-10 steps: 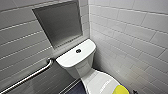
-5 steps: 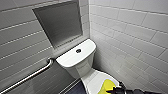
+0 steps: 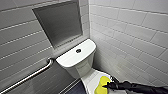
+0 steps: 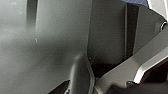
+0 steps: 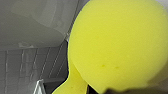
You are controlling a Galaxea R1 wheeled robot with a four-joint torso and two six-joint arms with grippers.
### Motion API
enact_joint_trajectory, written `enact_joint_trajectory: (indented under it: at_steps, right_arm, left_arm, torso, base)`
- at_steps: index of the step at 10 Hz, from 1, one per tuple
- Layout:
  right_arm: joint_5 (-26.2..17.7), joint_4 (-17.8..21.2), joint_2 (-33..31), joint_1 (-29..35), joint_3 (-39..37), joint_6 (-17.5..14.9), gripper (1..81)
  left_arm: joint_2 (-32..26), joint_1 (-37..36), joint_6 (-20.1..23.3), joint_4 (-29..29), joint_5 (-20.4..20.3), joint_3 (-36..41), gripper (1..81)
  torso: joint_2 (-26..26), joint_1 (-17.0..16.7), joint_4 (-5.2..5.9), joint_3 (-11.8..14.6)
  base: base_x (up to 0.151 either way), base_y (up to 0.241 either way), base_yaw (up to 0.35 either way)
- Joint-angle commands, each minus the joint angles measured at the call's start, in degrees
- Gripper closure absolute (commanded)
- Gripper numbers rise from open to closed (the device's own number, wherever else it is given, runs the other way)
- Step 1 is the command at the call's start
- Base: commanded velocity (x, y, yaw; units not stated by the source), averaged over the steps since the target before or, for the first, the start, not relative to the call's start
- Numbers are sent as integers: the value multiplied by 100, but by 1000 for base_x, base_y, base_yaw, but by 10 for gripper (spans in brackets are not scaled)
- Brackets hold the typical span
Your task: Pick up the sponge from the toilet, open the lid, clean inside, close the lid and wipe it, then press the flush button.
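Gripping the sponge by its right edge, the right gripper is clenched on it just above the lid, near end of the toilet. Flush button sits on the tank top.

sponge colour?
Bright yellow-green, plain with no pattern. The sponge shows best in the right wrist view.

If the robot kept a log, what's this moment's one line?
place: white glossy ceramic toilet, tiled corner | right tool at small flat yellow-green sponge, over white oval plastic lid | grip: cannot tell
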Motion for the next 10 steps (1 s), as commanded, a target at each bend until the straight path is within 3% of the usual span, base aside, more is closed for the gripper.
enact_joint_trajectory:
  at_steps: [1, 7, 10]
  right_arm:
    - [-978, -107, 1104, 912, -1249, 1, 811]
    - [-961, -54, 1096, 816, -1302, 9, 811]
    - [-961, -19, 1017, 772, -1382, 9, 811]
  left_arm:
    - [70, -69, 25, 1, 295, -169, 10]
    - [96, -78, 25, -34, 295, -222, 10]
    - [96, -78, 25, -34, 295, -214, 10]
  torso:
    - [0, 0, 0, 0]
    - [0, 0, 0, 0]
    - [7, 9, 0, -2]
  base:
    - [0, 0, 0]
    - [0, 0, 0]
    - [-74, 0, 0]
